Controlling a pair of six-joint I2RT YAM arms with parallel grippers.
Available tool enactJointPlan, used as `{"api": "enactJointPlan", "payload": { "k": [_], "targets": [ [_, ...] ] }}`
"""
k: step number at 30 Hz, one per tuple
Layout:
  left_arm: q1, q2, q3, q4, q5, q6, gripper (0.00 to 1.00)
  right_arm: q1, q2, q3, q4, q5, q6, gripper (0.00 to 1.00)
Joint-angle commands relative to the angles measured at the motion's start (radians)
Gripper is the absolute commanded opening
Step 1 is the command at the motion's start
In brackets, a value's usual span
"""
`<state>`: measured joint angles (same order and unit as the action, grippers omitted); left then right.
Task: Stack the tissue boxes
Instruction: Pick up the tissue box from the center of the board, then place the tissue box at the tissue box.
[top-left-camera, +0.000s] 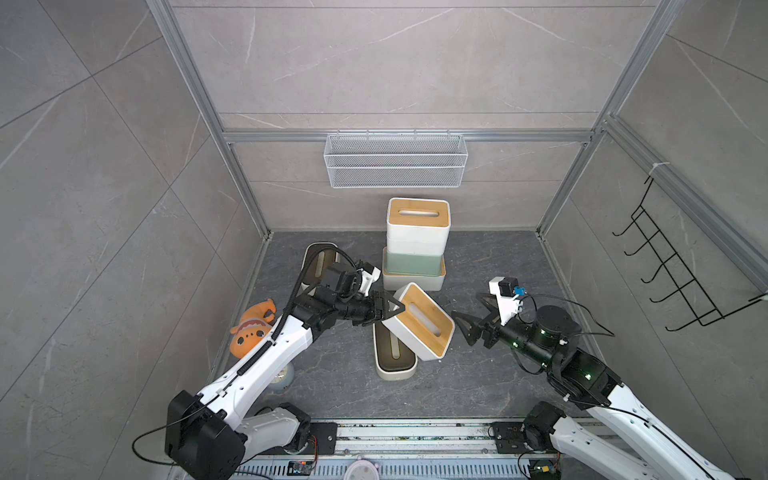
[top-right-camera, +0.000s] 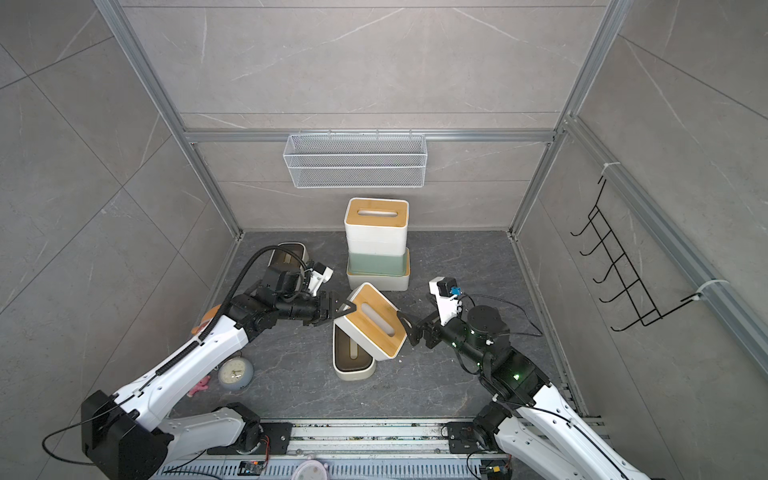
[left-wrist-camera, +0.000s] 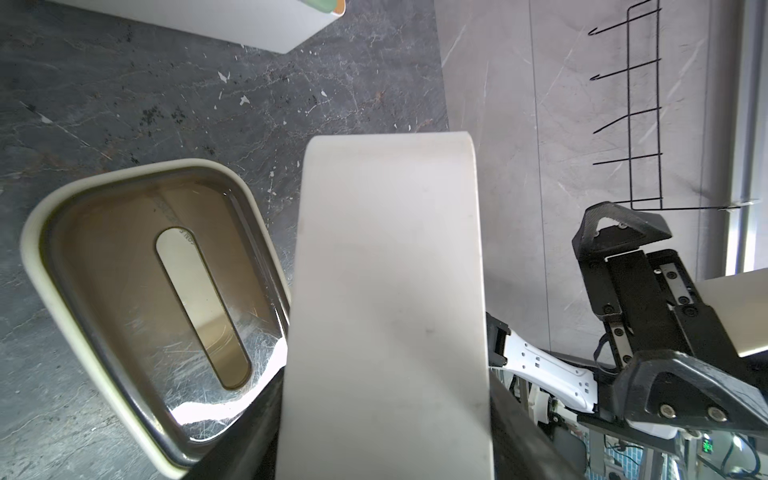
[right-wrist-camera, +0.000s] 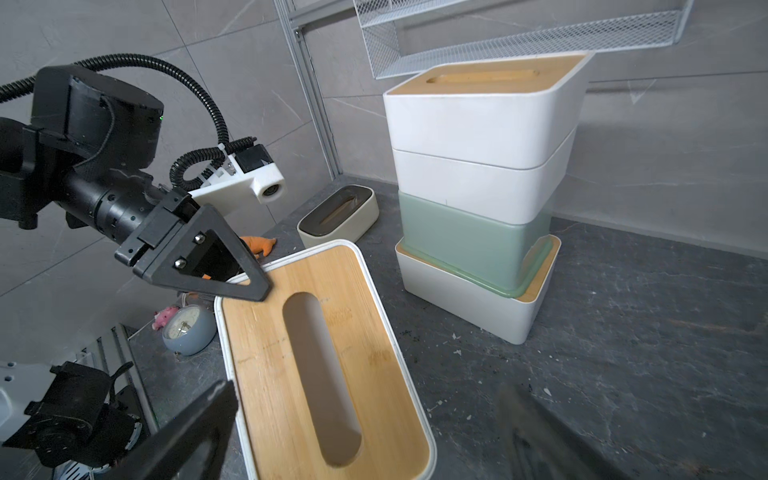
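No word or number can be read anywhere. The bamboo-lidded tissue box (right-wrist-camera: 266, 353) clamped in the left gripper (top-left-camera: 388, 312) bears a faint stamp beside its slot. The dark-lidded tissue box (left-wrist-camera: 124, 232) just below that gripper has tiny embossed letters at its slot's rim, both illegible, and the figures on the dial of the clock (right-wrist-camera: 183, 330), well to the left of the gripper, are too small to read.

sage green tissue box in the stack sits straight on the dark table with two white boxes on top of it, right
No. The sage green tissue box sits not on the dark table but on a white box with a bamboo lid, as the right wrist view shows. Two more white boxes do sit on top of it.
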<state>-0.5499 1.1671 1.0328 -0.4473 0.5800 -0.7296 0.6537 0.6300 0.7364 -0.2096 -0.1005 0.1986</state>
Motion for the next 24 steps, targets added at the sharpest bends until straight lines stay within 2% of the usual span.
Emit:
{"api": "enactJointPlan", "payload": {
  "k": [1,7,12,20,24],
  "targets": [
    [0.003,-0.090,0.015,0.117,-0.032,-0.062,0.33,0.006,-0.068,-0.028,-0.002,0.026,0.021,1.00],
    [0.004,-0.159,0.060,0.156,-0.122,-0.101,0.33,0.006,-0.238,-0.145,0.047,0.077,0.055,1.00],
    [0.007,-0.153,0.156,0.175,-0.175,-0.115,0.33,0.006,-0.333,-0.187,0.016,0.106,0.073,1.00],
    [0.019,-0.036,0.392,0.202,-0.206,-0.113,0.33,0.006,-0.390,-0.227,0.057,0.162,0.090,1.00],
    [0.047,0.061,0.521,0.206,-0.171,-0.124,0.33,0.006,-0.345,-0.241,0.145,0.078,0.075,1.00]
  ]
}}
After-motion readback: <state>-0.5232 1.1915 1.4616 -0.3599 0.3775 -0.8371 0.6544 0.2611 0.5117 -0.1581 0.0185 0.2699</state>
